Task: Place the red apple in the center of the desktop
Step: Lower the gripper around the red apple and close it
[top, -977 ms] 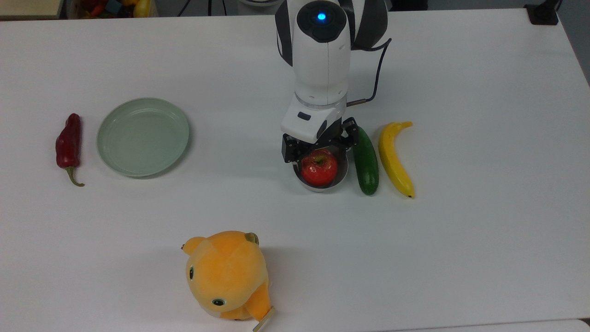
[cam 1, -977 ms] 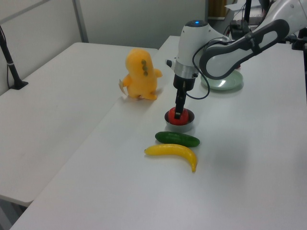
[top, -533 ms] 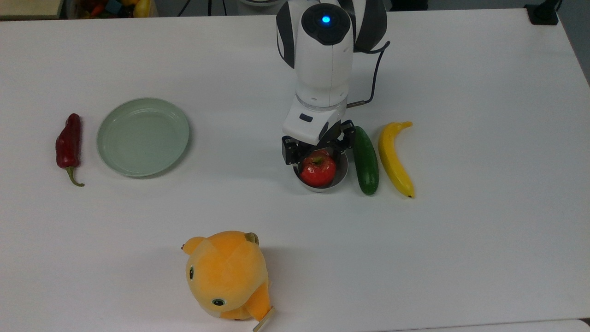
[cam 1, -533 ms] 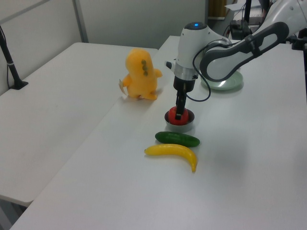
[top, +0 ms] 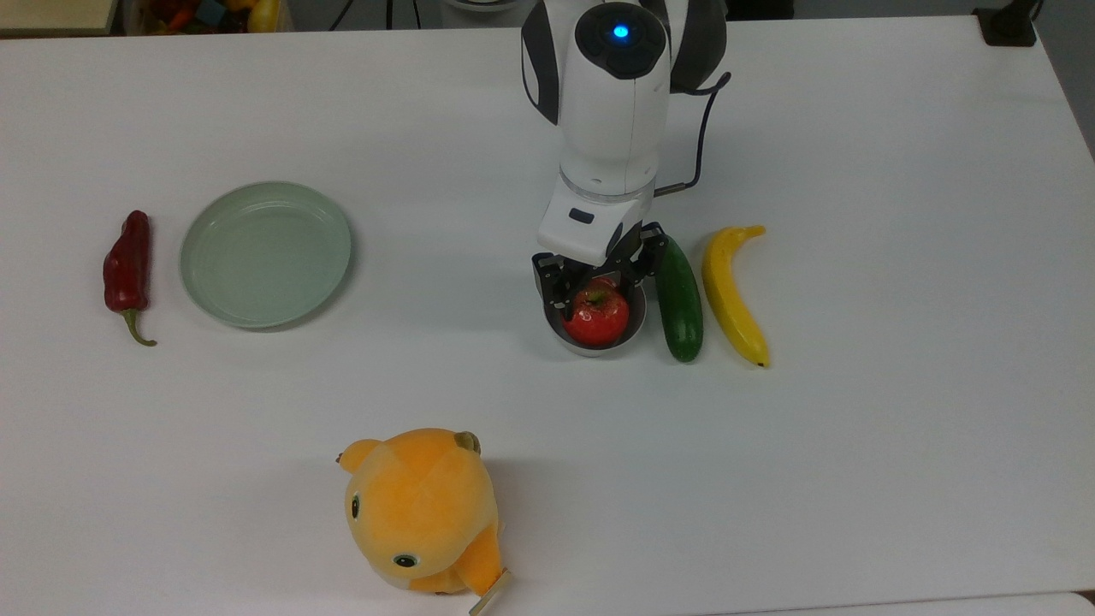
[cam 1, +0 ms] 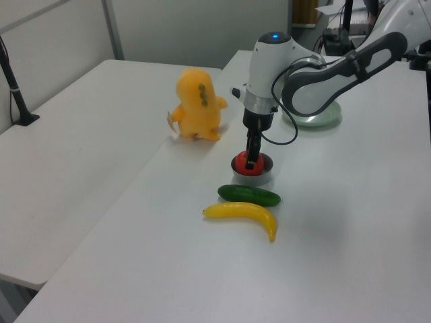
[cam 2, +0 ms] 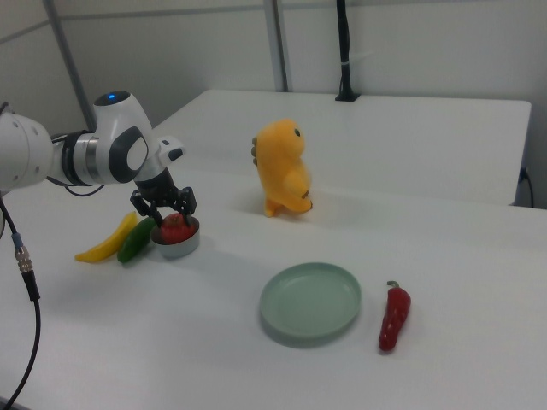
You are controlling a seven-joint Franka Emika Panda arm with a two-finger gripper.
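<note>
Near the middle of the desktop, a bit toward the far edge in the top view, the red apple sits in a small grey bowl. The gripper is down at the apple with its two fingers closed on it, one on each side. They already pinch it.

I think the step now is grabbing the apple. To do it well, the fingers should stay around the fat middle of the apple and inside the bowl's rim. They should keep squeezing gently, because the shiny skin may slip. The lift should go straight up, so the bowl stays put and the cucumber just beside it is not bumped.
</note>
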